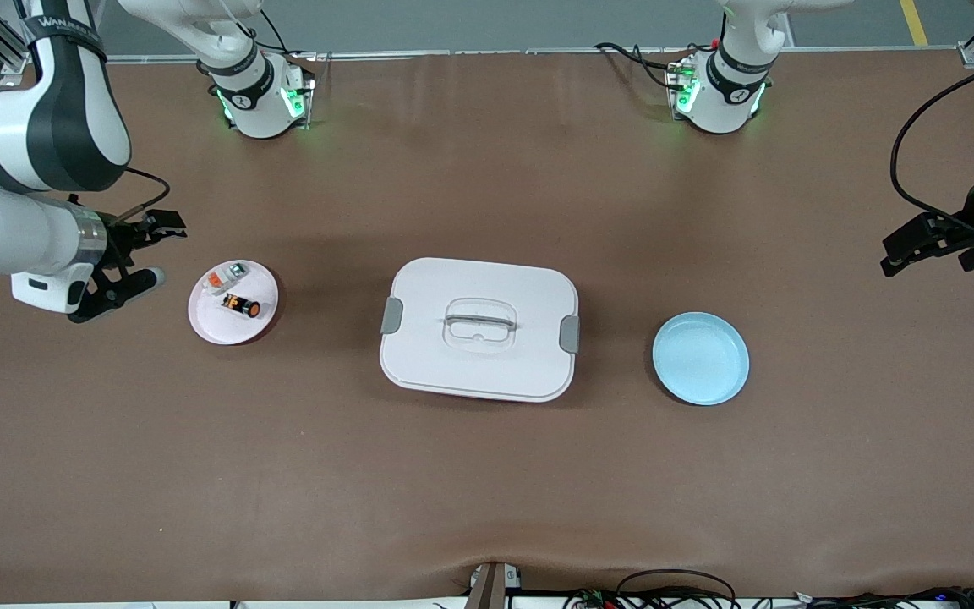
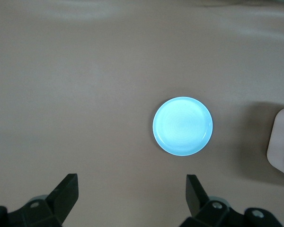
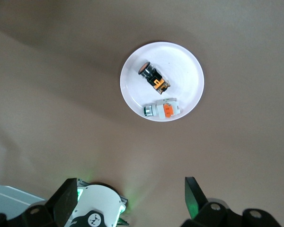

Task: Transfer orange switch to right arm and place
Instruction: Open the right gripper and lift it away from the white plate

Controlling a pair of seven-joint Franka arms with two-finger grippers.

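Hovering over the desk (image 1: pixel 487 474) beside the white plate (image 1: pixel 210 328), the right claw (image 1: pixel 139 254) gapes wide, empty. The orange switch (image 1: pixel 242 305) lies on that plate, just beside a white-and-orange block (image 1: pixel 226 277). A lidded white box (image 1: pixel 478 328) sits mid-desk, then a blue plate (image 1: pixel 700 358). The left claw (image 1: pixel 931 249) hangs wide, empty, over the desk's left-arm end.

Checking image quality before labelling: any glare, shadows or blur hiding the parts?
Front view: even light; the orange switch on its white plate reads sharp, and the white box casts a soft shadow. Right wrist view: switch clear, green glow at the picture's edge. Left wrist view: blue plate slightly washed out.
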